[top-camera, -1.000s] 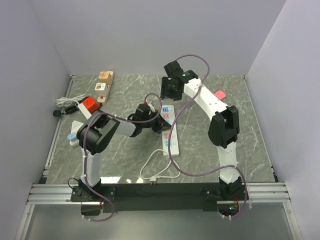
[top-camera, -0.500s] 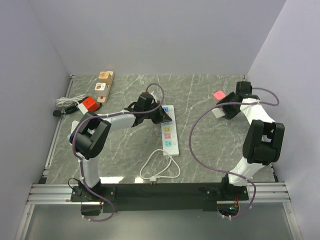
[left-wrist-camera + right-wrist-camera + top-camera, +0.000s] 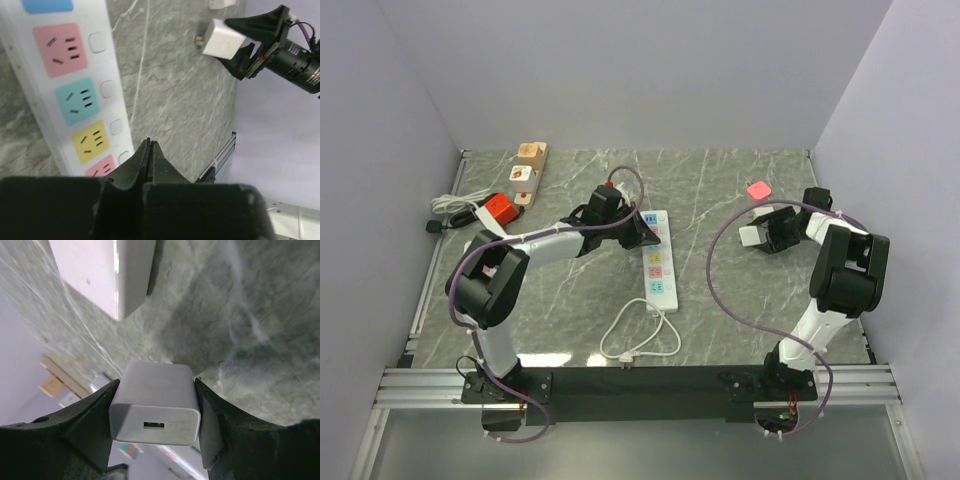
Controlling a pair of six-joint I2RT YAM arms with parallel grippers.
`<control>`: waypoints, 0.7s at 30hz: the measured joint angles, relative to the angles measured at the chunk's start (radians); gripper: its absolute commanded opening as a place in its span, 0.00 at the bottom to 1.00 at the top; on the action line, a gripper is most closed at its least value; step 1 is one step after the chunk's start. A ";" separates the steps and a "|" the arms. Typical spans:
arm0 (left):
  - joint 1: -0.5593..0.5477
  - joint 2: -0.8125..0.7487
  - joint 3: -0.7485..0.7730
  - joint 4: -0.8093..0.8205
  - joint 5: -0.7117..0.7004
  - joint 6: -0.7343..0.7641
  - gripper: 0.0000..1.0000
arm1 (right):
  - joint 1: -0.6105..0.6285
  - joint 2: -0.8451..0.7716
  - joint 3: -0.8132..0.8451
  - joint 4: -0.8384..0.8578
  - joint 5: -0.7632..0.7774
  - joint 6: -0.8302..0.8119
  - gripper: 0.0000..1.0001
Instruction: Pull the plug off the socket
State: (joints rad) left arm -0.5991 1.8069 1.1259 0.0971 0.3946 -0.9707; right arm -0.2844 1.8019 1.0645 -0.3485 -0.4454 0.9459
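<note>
The right fingers (image 3: 87, 437) clamp the white block-shaped plastic plug (image 3: 155, 407) on both sides at the 3 o'clock side of the grey marble tabletop (image 3: 580, 310), well apart from the white plastic power strip (image 3: 660, 272). The left fingers (image 3: 132, 167) are pressed fully together, empty, over the strip's 12 o'clock half.

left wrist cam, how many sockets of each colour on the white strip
On the white power strip:
blue socket: 1, cut off by the picture's top edge
pink sockets: 2, the lower one partly behind the left gripper
teal socket: 1
yellow socket: 1
Total: 5
</note>
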 measured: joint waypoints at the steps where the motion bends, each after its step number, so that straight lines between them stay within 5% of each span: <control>1: 0.000 0.000 -0.008 0.000 0.000 0.000 0.01 | -0.011 0.007 0.000 0.007 -0.014 0.011 0.09; 6: 0.000 -0.002 -0.036 -0.011 0.000 0.000 0.01 | -0.042 0.031 -0.001 0.024 -0.037 0.048 0.55; 10: 0.000 -0.002 -0.037 -0.011 0.000 0.000 0.01 | -0.066 0.034 0.007 0.016 -0.035 0.056 0.72; 21: 0.000 -0.002 -0.037 -0.006 0.000 -0.001 0.01 | -0.100 0.035 0.042 -0.059 0.015 0.022 0.77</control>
State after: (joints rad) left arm -0.5991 1.8050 1.0885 0.0914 0.3946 -0.9714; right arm -0.3847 1.8370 1.1065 -0.4072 -0.4301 0.9680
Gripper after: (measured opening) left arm 0.013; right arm 0.764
